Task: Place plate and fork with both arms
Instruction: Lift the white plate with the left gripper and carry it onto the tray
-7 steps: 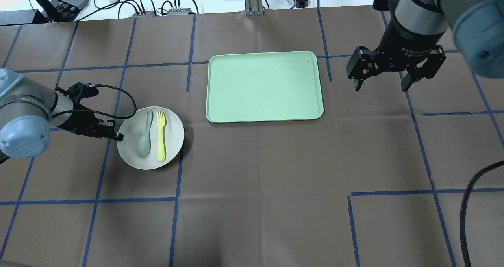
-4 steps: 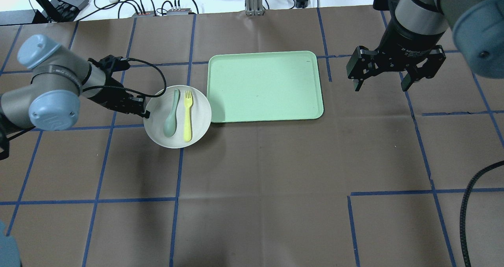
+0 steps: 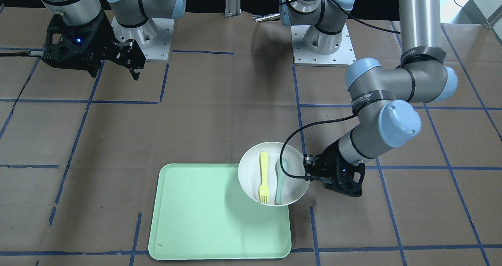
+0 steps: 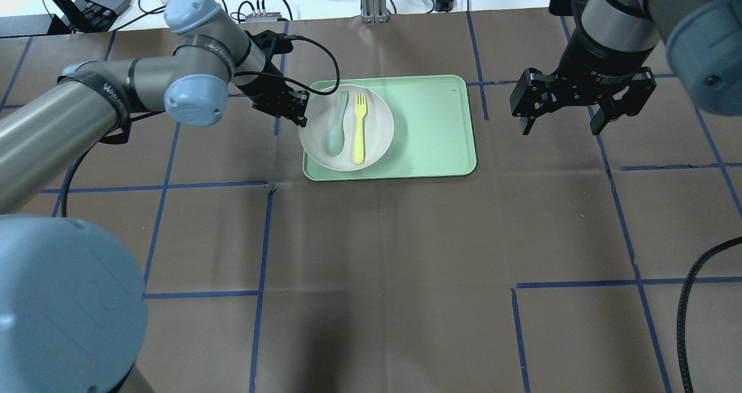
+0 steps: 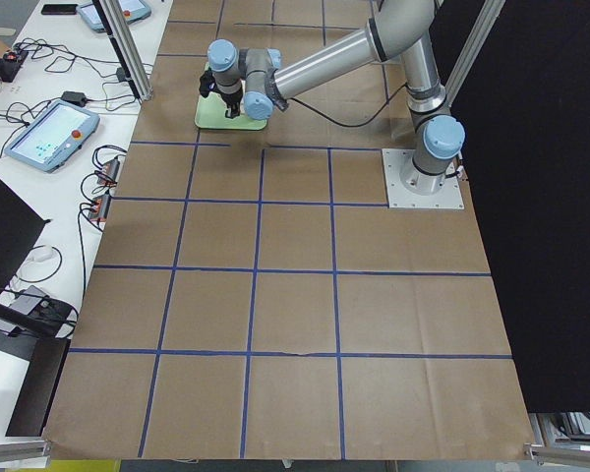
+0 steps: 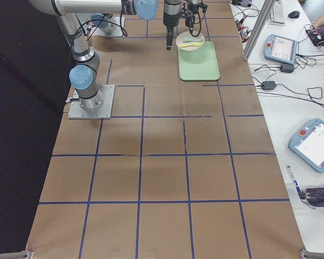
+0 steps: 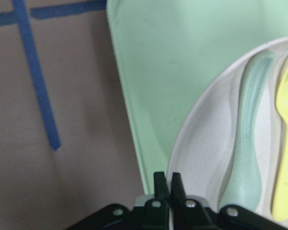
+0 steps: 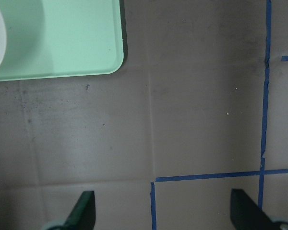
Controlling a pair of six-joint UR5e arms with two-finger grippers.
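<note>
two left fingertips (image 7: 159, 187) on plate (image 7: 201, 153) rim

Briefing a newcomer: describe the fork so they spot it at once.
Find the pale green tray; the left gripper holds a round off-white plate over one end. Of the two utensils in the plate, the fork is the yellow tined one, not the grey-green spoon.

plate (image 7: 201, 143): my left wrist view cuts it off at the right and bottom.
fork (image 7: 284, 158): blurry there, cut by the right edge.
spoon (image 3: 279, 189): a black cable (image 3: 288, 144) covers its top end in the front view.
tray (image 8: 62, 43): cut off, upper left of my right wrist view.
right gripper (image 8: 164, 213): I see only two fingertips (image 8: 84, 211), bottom edge.
side views: fork too small to tell.
</note>
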